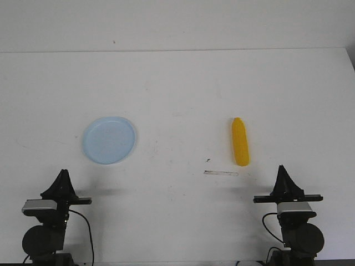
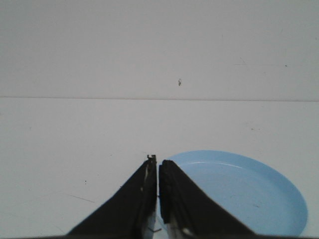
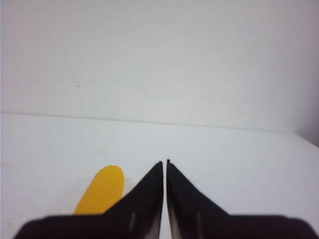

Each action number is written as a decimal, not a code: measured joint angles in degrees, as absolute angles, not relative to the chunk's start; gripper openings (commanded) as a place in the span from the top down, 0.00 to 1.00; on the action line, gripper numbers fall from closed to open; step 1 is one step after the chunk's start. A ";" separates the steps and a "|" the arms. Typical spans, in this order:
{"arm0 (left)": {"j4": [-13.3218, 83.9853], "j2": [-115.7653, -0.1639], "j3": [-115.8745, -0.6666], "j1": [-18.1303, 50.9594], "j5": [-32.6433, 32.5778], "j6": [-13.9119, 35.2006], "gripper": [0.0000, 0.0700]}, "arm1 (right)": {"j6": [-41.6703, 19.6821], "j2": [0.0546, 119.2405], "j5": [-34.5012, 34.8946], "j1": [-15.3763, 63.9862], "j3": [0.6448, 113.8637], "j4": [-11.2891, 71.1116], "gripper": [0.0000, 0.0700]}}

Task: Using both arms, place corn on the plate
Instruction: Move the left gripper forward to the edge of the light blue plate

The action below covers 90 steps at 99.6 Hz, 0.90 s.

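Both arms sat parked at the near edge of the table [image 1: 177,83], and nothing had been touched yet. The left claw [image 1: 62,176] was pinched to a narrow slit, holding nothing; the right claw [image 1: 283,172] showed the same closed, empty tips. The corn [image 1: 240,142] lay flat on the table's right half, long axis running roughly 12 to 6, its slimmer end pointing to 12, at about 11 o'clock from the right claw and near it. The plate [image 1: 109,139] rested well apart on the left half, at about 1 o'clock from the left claw, bare.

The step in hand looked like the reach for the corn. To do it well, the right claw would need to open first, come down across the cob's middle rather than along it, and close squarely so the smooth, rounded body did not squirt out. The left arm could steady the plate or take a handover.

The table was plain white, lightly scuffed, with a thin pale strip [image 1: 221,173] lying just by the corn's near end. A bare white wall [image 1: 177,22] stood behind.
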<state>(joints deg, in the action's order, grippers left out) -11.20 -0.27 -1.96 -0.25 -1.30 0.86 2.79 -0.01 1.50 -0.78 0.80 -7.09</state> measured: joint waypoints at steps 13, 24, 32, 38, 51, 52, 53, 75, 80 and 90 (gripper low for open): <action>-11.20 -0.27 -1.96 -0.25 -1.30 0.86 1.00 | 2.76 -0.01 1.50 -0.78 0.80 -7.09 0.98; -11.22 -0.27 -1.96 -0.25 -1.30 1.06 1.00 | 2.76 -0.01 1.50 -0.78 0.80 -7.09 0.98; -11.31 -0.27 -1.96 -0.25 -1.32 2.92 1.00 | 2.79 -0.01 1.50 -0.78 0.80 -7.09 0.98; -12.53 -0.30 -1.96 -0.25 -1.37 4.58 1.00 | 2.79 -0.01 1.50 -0.78 0.80 -7.07 0.98; -18.76 -0.30 -2.11 -0.25 -1.39 9.10 1.00 | 2.76 -0.01 1.50 -0.78 0.80 -7.09 0.98; -18.90 -0.30 -2.20 -0.25 -1.39 9.39 1.00 | 2.79 -0.01 1.50 -0.78 0.80 -7.07 0.98; -18.85 -0.32 -2.33 -0.25 -1.39 9.69 1.00 | 2.76 -0.01 1.50 -0.78 0.80 -7.09 0.98; -16.82 -4.43 -12.12 -0.25 -1.41 11.57 1.00 | 2.76 -0.01 1.50 -0.78 0.80 -7.09 0.98; -16.49 -6.07 -15.03 -0.25 -1.41 11.57 1.00 | 2.76 -0.01 1.50 -0.78 0.80 -7.09 0.98; -15.14 -11.62 -20.88 -0.25 -1.41 11.55 1.00 | 2.79 -0.01 1.50 -0.78 0.80 -7.09 0.98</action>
<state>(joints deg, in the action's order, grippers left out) -15.14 -11.62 -20.88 -0.25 -1.41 11.55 2.79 -0.01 1.50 -0.78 0.80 -7.09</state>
